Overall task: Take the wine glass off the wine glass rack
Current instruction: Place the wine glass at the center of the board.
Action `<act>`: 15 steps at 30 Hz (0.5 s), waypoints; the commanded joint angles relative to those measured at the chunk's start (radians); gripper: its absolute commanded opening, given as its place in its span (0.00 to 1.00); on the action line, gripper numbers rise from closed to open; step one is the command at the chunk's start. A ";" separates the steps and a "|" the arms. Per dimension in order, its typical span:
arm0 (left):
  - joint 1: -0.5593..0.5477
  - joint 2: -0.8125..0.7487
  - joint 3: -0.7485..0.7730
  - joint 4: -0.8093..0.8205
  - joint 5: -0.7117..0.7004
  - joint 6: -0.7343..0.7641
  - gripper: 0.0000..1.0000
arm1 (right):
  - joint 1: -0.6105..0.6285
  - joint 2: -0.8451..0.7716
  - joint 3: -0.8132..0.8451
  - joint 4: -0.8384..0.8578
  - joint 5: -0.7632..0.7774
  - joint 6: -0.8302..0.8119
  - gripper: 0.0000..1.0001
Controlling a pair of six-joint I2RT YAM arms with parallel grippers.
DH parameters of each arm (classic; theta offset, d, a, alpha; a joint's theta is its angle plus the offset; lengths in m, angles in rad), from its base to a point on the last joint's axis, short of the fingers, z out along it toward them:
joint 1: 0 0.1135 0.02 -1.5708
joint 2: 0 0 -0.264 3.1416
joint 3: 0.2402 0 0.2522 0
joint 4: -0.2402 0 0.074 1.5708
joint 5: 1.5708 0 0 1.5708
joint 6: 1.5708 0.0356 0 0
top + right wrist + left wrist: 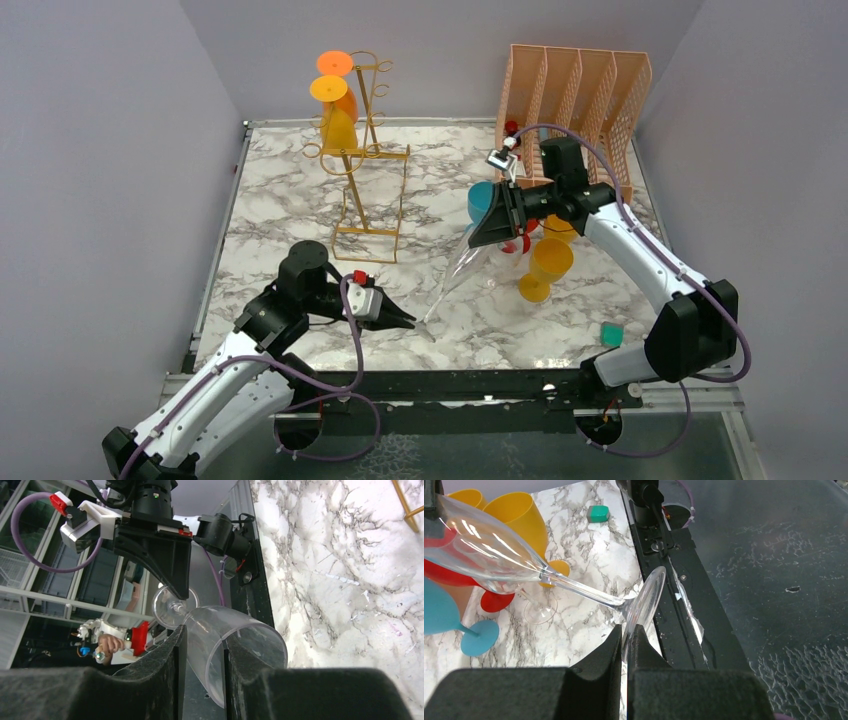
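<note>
Both tools are at one clear wine glass (452,272) above the marble table (290,215): left tool (408,322) holding its foot, right tool (478,236) closing on its bowl. The glass is well apart from the gold wine glass rack (385,153), where orange and yellow glasses (338,115) hang. Left wrist view: fingers (609,650) clamped narrowly on the foot's edge. Right wrist view: fingers (172,655) still apart on either side of the bowl's rim wall.

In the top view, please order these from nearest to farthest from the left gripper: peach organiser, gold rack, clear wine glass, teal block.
1. Clear wine glass, its foot in the left gripper.
2. Gold rack, just behind.
3. Teal block, right, front edge.
4. Peach organiser, back right.
</note>
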 commanded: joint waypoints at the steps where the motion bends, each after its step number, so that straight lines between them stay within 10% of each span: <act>1: 0.018 0.016 0.002 0.073 -0.231 0.030 0.00 | 0.040 -0.021 -0.023 -0.071 -0.137 0.012 0.30; 6: 0.017 0.004 -0.003 0.077 -0.249 0.028 0.00 | 0.048 -0.030 -0.034 -0.058 -0.155 0.018 0.34; 15: 0.017 -0.004 -0.016 0.092 -0.243 0.005 0.00 | 0.053 -0.061 -0.052 -0.017 -0.121 0.039 0.01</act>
